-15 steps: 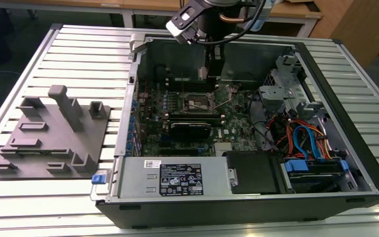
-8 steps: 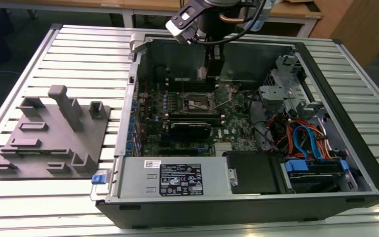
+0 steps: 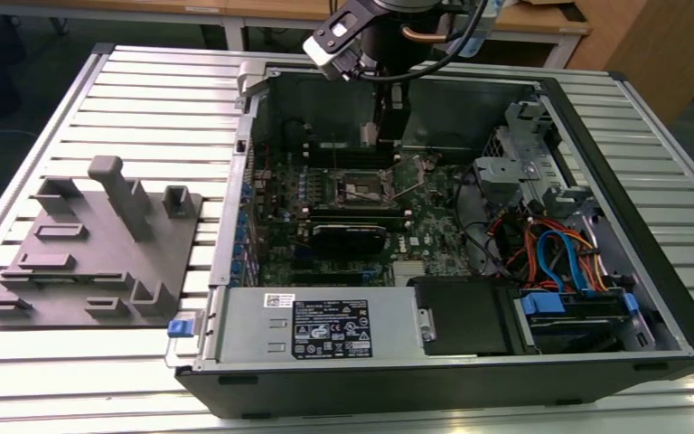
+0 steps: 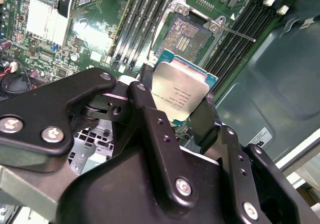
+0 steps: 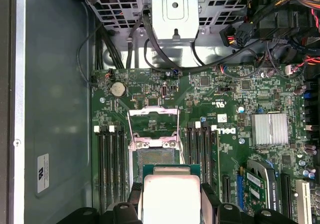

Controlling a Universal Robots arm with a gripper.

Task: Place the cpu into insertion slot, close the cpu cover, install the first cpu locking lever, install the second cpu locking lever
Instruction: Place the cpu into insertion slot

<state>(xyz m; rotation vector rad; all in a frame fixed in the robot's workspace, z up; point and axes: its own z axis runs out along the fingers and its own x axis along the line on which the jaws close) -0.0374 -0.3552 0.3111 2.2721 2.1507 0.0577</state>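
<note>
My gripper point(image 4: 177, 92) is shut on the cpu point(image 4: 182, 88), a flat square chip with a dull silver top, held by two opposite edges between black fingers point(image 4: 145, 96). The chip hangs tilted a little above the insertion slot point(image 4: 187, 36), whose dark pin field lies bare inside a silvery rim. In the first wrist view the cpu point(image 5: 170, 194) sits just short of the slot point(image 5: 156, 156), and the cpu cover point(image 5: 150, 112) stands swung up beyond it. A thin wire lever point(image 4: 240, 33) lies loose beside the socket. In the exterior view the gripper point(image 3: 386, 131) hangs inside the case behind the socket point(image 3: 365, 188).
The open computer case point(image 3: 672, 298) lies on a slatted table. Memory slots point(image 5: 112, 169) flank the socket, and a finned heat sink point(image 5: 270, 129) is nearby. A drive cage point(image 3: 522, 167), cables point(image 3: 552, 253) and the power supply point(image 3: 323, 327) crowd the case. A grey fixture plate point(image 3: 94, 262) lies outside it.
</note>
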